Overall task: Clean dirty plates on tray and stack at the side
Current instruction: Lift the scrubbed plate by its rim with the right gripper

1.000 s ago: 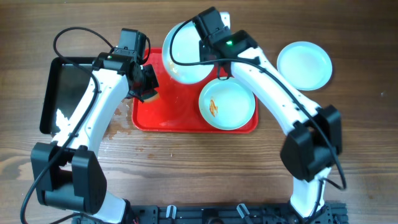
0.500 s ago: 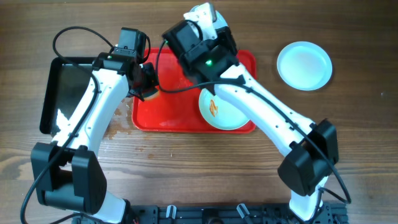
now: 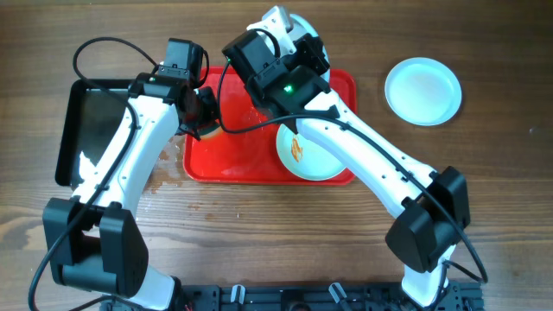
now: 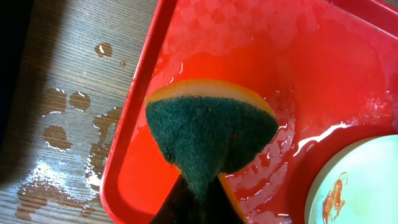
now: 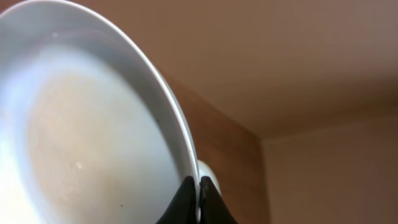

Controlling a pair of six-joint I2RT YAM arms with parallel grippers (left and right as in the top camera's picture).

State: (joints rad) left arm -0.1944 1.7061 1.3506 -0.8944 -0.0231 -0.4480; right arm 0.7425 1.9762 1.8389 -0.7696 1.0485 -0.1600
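Left gripper (image 4: 193,202): closed on sponge (image 4: 211,134), above tray (image 4: 132,118).
Right gripper (image 5: 199,194): clamped on plate (image 5: 81,124) rim.
Smeared plate (image 3: 295,158): partly hidden by arm (image 3: 363,160).
Beside: black tray (image 3: 65,130), puddles (image 4: 65,127).

The tray (image 3: 233,162) lies at the middle of the surface (image 3: 259,233), with a smaller tray (image 3: 91,112) just beside it on the left. One plate (image 3: 302,155) sits in the tray's near right corner. A second plate (image 3: 422,91) lies on the surface to the right of the tray, apart from it. The third plate (image 5: 81,124) is off the tray, tilted on edge above its far side, its rim pinched in the right claw (image 5: 200,186). The left claw (image 4: 196,193) grips a sponge (image 4: 211,134) over the tray's left part, just inside the rim. Puddles (image 4: 68,124) lie on the surface left of the tray.
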